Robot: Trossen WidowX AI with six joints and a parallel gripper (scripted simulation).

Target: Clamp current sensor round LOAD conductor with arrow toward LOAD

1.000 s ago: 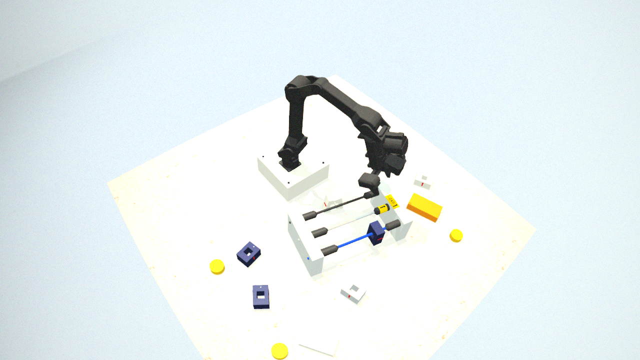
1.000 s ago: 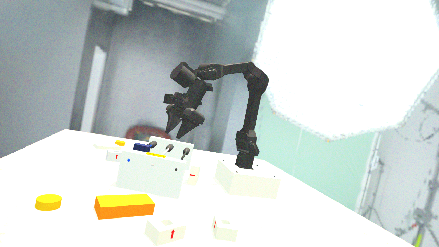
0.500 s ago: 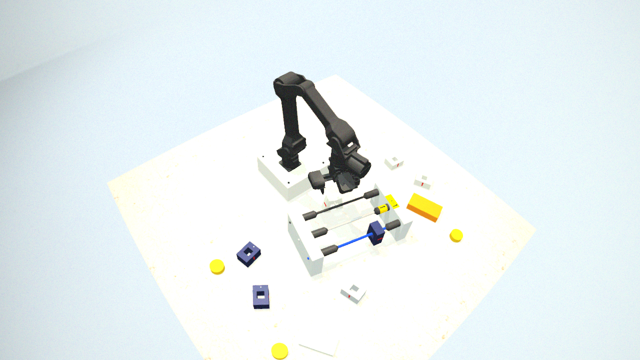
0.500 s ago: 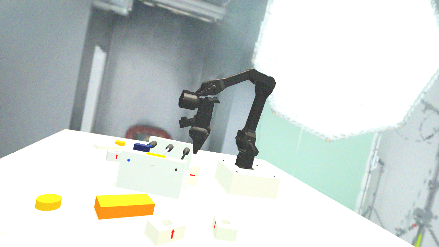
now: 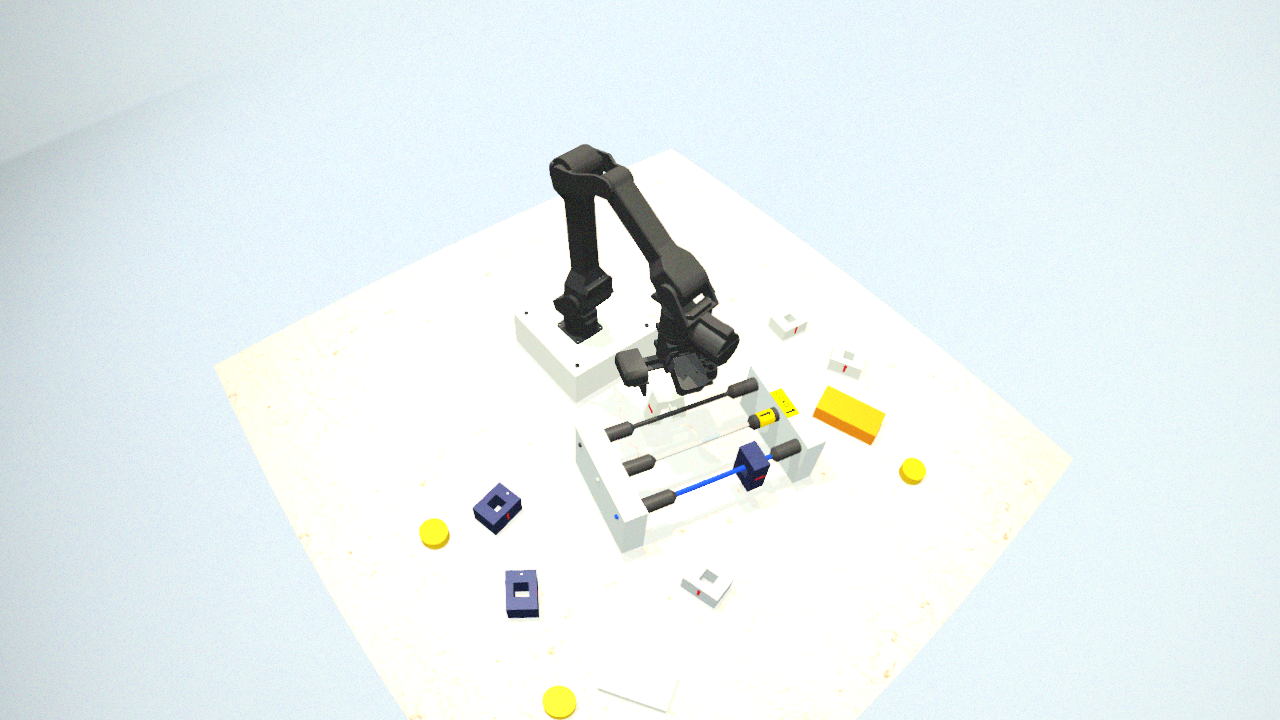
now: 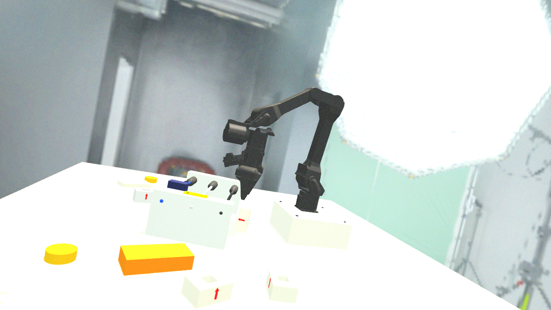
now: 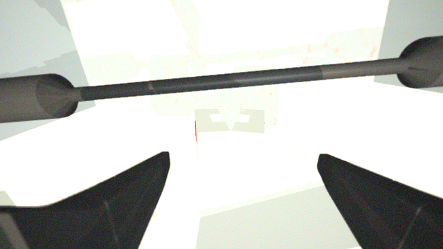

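Note:
The open split-core sensor (image 5: 663,405) (image 6: 242,224) (image 7: 207,126) is white and stands on the table between the rack and the robot base. Its jaws show a V-shaped gap in the wrist view. Its red arrow points left in the exterior view. My gripper (image 5: 667,391) (image 6: 243,198) (image 7: 243,158) is open and empty, pointing down above the sensor; in the wrist view the sensor lies between and beyond the fingertips. The LOAD conductor (image 5: 702,443) (image 6: 208,189) is the white middle one, with a yellow arrow sleeve (image 5: 764,418) beside the yellow LOAD marker (image 5: 784,403) (image 6: 195,194).
The black conductor (image 5: 680,411) (image 7: 208,83) runs close to my fingers. The blue conductor (image 5: 707,482) carries a navy sensor (image 5: 751,467) (image 6: 177,185). The rack's end panel (image 6: 188,223) faces an orange block (image 5: 848,415) (image 6: 156,258). Several closed sensors and yellow discs lie around.

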